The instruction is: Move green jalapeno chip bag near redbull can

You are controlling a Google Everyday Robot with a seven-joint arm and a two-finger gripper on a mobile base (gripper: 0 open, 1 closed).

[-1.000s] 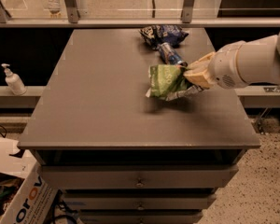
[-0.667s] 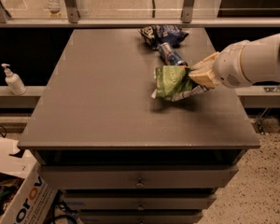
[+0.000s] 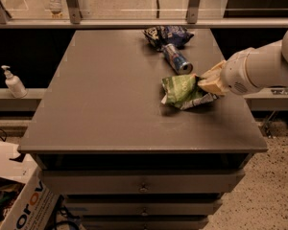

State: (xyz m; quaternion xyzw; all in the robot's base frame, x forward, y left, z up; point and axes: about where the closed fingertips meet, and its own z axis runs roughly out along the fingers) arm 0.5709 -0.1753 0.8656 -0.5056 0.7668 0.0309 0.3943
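Observation:
The green jalapeno chip bag (image 3: 181, 90) is a crumpled light-green bag with silvery ends, right of the tabletop's middle. My gripper (image 3: 206, 83) comes in from the right on a white arm and is shut on the bag's right end. The redbull can (image 3: 176, 59) lies on its side just behind the bag, silver top towards me, a short gap from it.
A dark blue chip bag (image 3: 165, 35) lies at the back of the grey table (image 3: 101, 104), touching the can's far end. A white pump bottle (image 3: 12, 83) stands on a ledge to the left. A cardboard box (image 3: 19, 205) sits on the floor at lower left.
My gripper has carried the green bag to the right and slightly down. The can and the blue bag have not moved.

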